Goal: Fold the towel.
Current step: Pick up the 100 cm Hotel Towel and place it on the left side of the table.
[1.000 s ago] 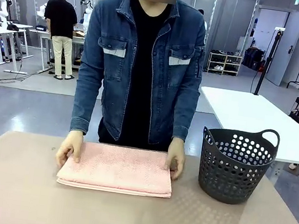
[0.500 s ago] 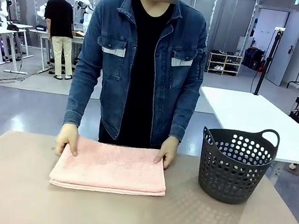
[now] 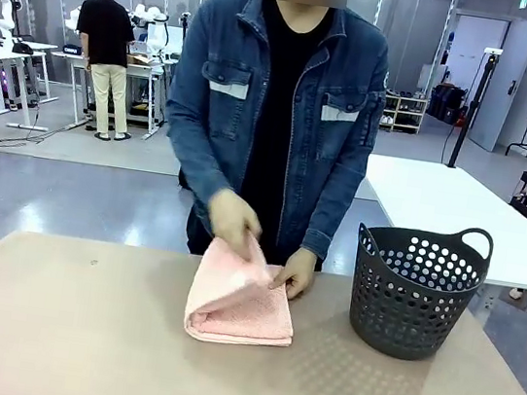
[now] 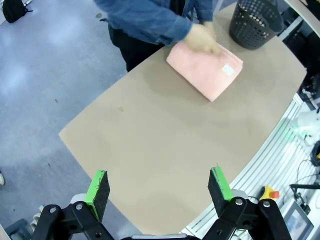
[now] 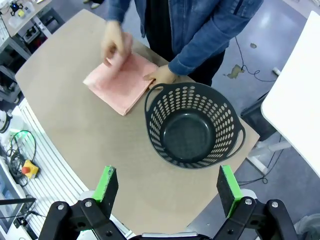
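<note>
A person in a denim jacket is standing at the far side of a tan table (image 3: pixel 49 325), working on a salmon-pink towel (image 3: pixel 240 307). The towel is lying on the table in front of them, near a dark perforated basket (image 3: pixel 417 293) but not touching it. It is sitting as a compact bundle of several layers. One hand (image 3: pixel 233 221), blurred with motion, is lifting a flap of it up and over, while the other hand (image 3: pixel 297 273) is pressing on the far corner nearest the basket. A small white tag (image 4: pixel 228 70) is showing on the top layer. The left tool (image 4: pixel 158 184) is hanging high above bare table, its green pads spread fully apart with nothing between them. The right tool (image 5: pixel 167 184) is hovering above the table near the basket, likewise gaping wide and carrying nothing. The towel is looking light, soft and limp, so it is likely drooping wherever it is unsupported. Its terry surface is probably gripping rather than slipping, and it is not fragile. A pinch is probably working best at a corner or along an edge, catching all layers together so the stack is not sliding open.
</note>
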